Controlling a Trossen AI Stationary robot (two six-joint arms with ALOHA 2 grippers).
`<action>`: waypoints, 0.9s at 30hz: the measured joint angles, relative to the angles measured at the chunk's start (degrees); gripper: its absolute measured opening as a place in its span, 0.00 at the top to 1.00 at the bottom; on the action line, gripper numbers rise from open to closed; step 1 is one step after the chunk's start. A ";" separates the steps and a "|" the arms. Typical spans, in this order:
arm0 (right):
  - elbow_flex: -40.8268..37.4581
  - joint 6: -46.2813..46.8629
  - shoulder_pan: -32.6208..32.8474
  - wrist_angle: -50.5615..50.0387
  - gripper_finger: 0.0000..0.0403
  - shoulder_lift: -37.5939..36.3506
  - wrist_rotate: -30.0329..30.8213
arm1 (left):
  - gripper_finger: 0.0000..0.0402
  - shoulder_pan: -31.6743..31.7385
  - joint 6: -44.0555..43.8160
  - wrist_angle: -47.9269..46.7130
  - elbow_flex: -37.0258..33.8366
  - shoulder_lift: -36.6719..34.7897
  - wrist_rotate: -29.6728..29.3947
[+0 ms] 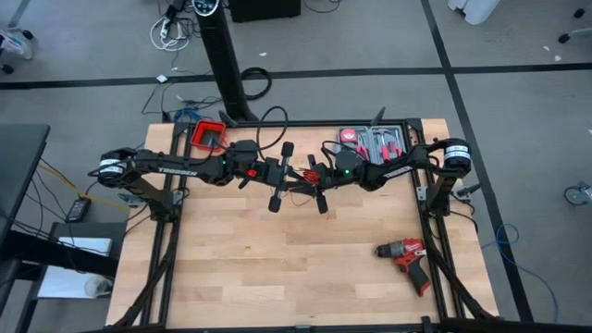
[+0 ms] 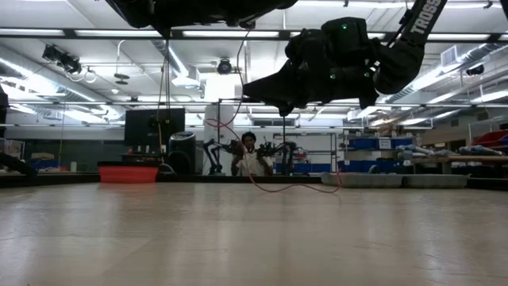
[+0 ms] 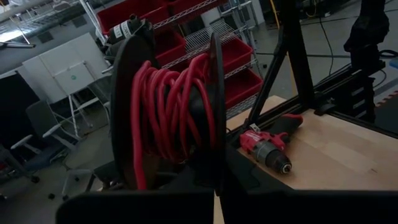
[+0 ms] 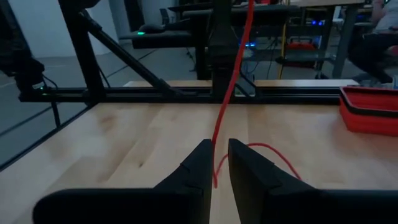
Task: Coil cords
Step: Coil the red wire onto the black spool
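A black spool [image 3: 214, 93] wound with red cord [image 3: 168, 106] stands right in front of my left gripper [image 3: 217, 208], which is shut on it, high above the table's middle [image 1: 294, 176]. From the spool the red cord [image 4: 233, 81] runs down between the fingers of my right gripper [image 4: 216, 171], which stands lower and opposite [image 1: 313, 179]. Those fingers stand a narrow gap apart, one on each side of the cord. A slack loop of cord [image 4: 273, 152] lies on the table [image 2: 294, 189]. My left gripper comes level from the table's left. The rim of one spool flange [image 3: 216, 183] runs down into the seam between its two fingers, whose dark bulk hides the exact place. The spool stands upright in the hold, lifted clear of the table. My right gripper has the cord [image 4: 216, 177] between its fingertips, coming level from the table's right. I cannot tell whether the fingers touch it. The cord rises slanting toward the spool.
A red drill [image 1: 407, 254] lies near the front right of the table. A red tray [image 1: 209, 135] sits at the far left, and a tool case [image 1: 375, 141] at the far right. The wooden middle and front left [image 1: 240, 268] are bare.
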 joint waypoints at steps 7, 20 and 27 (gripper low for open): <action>0.00 -1.01 0.63 2.01 0.87 0.00 4.03 | 0.99 0.00 0.02 0.99 0.00 0.00 -0.76; 2.31 -4.18 2.51 1.75 0.90 0.02 7.60 | 0.99 0.00 0.00 2.34 0.00 0.02 -0.96; 2.71 -4.28 2.48 -2.77 0.99 0.02 7.59 | 0.99 0.00 0.00 2.34 0.00 0.02 -0.94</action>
